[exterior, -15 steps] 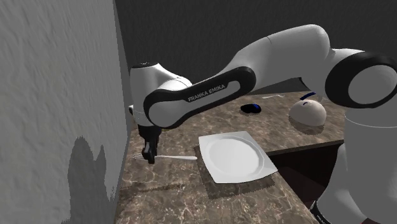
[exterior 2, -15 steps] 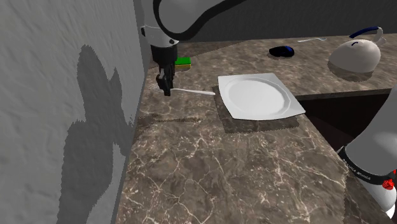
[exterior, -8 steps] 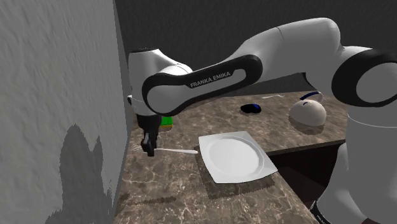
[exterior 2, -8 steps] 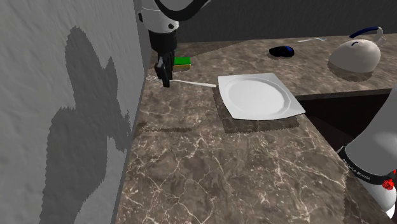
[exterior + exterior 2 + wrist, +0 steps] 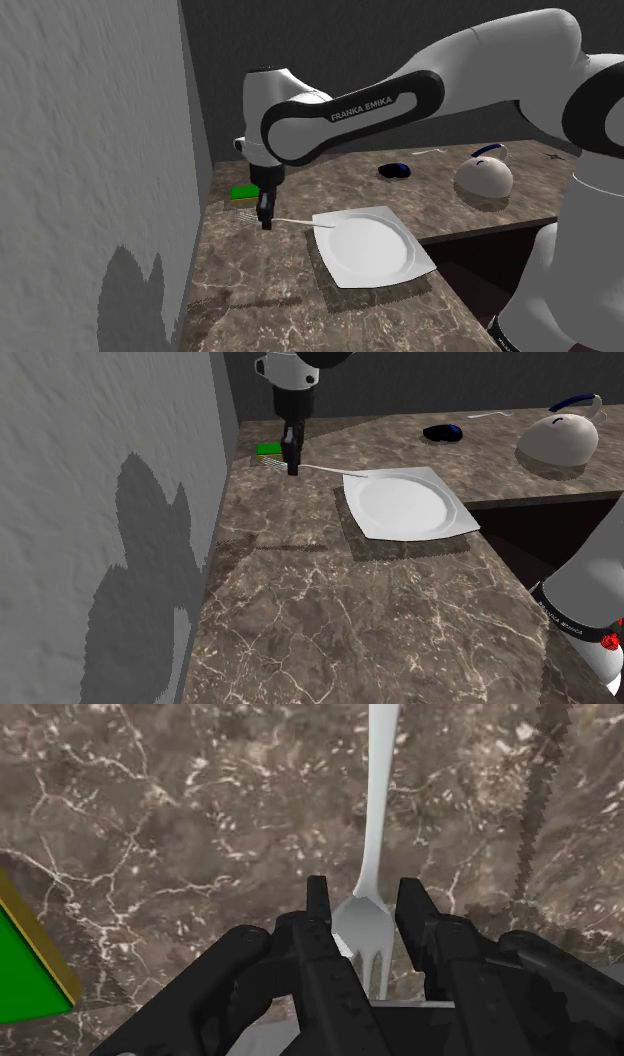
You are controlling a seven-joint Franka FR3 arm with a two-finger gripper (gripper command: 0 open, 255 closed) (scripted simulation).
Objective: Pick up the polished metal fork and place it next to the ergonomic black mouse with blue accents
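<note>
The pale metal fork (image 5: 300, 220) hangs level above the marble counter, its handle tip over the white plate's corner. My gripper (image 5: 265, 216) is shut on it near the tines, handle (image 5: 322, 470) sticking out toward the plate. In the wrist view the two fingers (image 5: 318, 909) clasp the fork's head (image 5: 362, 926), and the handle (image 5: 381, 794) runs away from the gripper (image 5: 362, 899). The black mouse with a blue accent (image 5: 394, 169) (image 5: 442, 432) lies far back on the counter, beyond the plate.
A white plate (image 5: 370, 246) (image 5: 405, 502) sits just beside the fork. A green sponge (image 5: 245, 192) (image 5: 268, 449) (image 5: 25, 966) lies by the grey wall (image 5: 90, 150). A white rounded object (image 5: 485, 176) (image 5: 557, 438) stands near the mouse. The counter drops off beside the plate.
The gripper has carried the fork away from the wall toward the plate and a little higher. The green sponge has come out from behind the arm.
</note>
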